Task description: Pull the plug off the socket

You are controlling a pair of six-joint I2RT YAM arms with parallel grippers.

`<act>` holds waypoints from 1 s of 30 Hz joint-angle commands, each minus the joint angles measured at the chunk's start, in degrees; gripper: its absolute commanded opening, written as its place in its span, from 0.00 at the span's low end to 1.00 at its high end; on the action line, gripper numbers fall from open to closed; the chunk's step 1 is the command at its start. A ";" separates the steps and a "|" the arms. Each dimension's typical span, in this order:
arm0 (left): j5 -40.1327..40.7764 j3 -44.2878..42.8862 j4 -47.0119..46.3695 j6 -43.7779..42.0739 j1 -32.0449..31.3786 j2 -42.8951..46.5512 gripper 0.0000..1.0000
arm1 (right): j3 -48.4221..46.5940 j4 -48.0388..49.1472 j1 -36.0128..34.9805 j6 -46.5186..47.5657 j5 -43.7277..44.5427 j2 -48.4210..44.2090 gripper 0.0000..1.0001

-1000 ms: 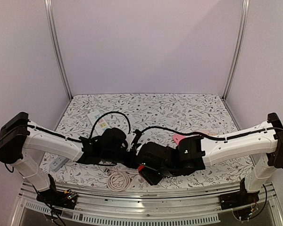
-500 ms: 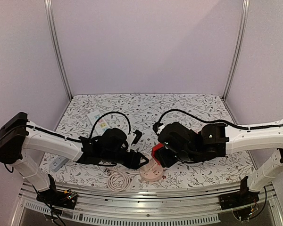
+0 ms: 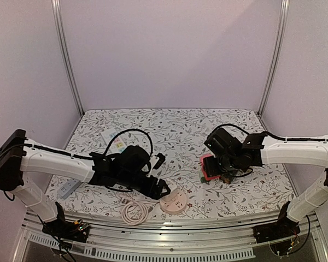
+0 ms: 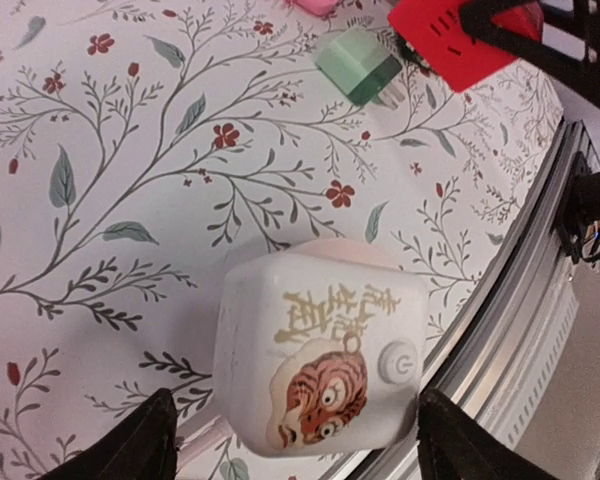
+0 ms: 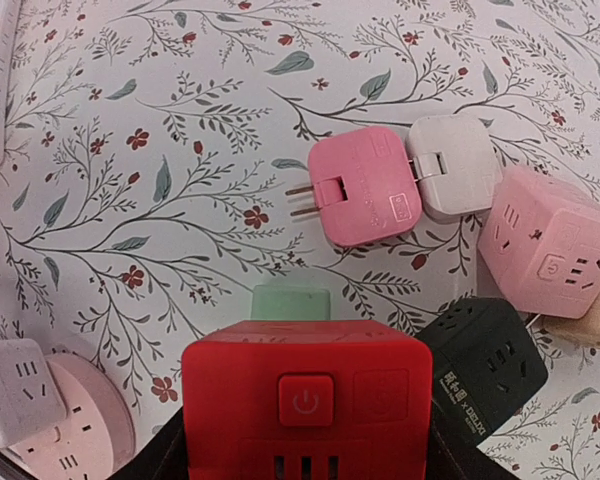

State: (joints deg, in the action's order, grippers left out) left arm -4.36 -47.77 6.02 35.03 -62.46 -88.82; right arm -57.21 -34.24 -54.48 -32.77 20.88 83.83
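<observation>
— Floral tablecloth (image 3: 169, 125); plug where?
— Red cube plug (image 5: 305, 400) clamped in right gripper (image 5: 305, 455), 2 o'clock of pink round socket (image 3: 173, 202). Left gripper (image 4: 298, 425) jaws apart around white tiger cube (image 4: 320, 365). Rigid, slick, likely light: grip flat sides.

a pale booth around a flowered desk
we see plain lilac-white walls, the back wall (image 3: 169, 54) meeting the left wall (image 3: 22, 65) and the right wall (image 3: 311, 60) at two slim aluminium posts (image 3: 67, 60). the desk (image 3: 175, 123) wears a white cloth of grey-green sprigs and small red blossoms, and a metal rail (image 3: 169, 229) edges its near side under soft, even light.
</observation>
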 commanded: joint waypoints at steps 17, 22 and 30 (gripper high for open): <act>3.71 2.40 8.29 5.37 -0.62 12.49 0.95 | -7.58 -1.98 10.38 1.91 0.94 13.78 0.42; 3.96 2.61 8.10 6.03 -0.21 12.61 0.95 | -8.99 -3.27 10.71 2.19 1.05 15.51 0.58; 4.12 2.86 7.84 6.76 -0.08 12.90 0.95 | -8.76 -4.07 10.72 2.84 -0.45 12.59 0.87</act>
State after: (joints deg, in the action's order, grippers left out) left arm -0.89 -45.91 13.23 40.97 -62.72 -76.84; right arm -65.12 -36.93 -44.16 -30.50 20.75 98.65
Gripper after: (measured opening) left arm 0.947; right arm 0.836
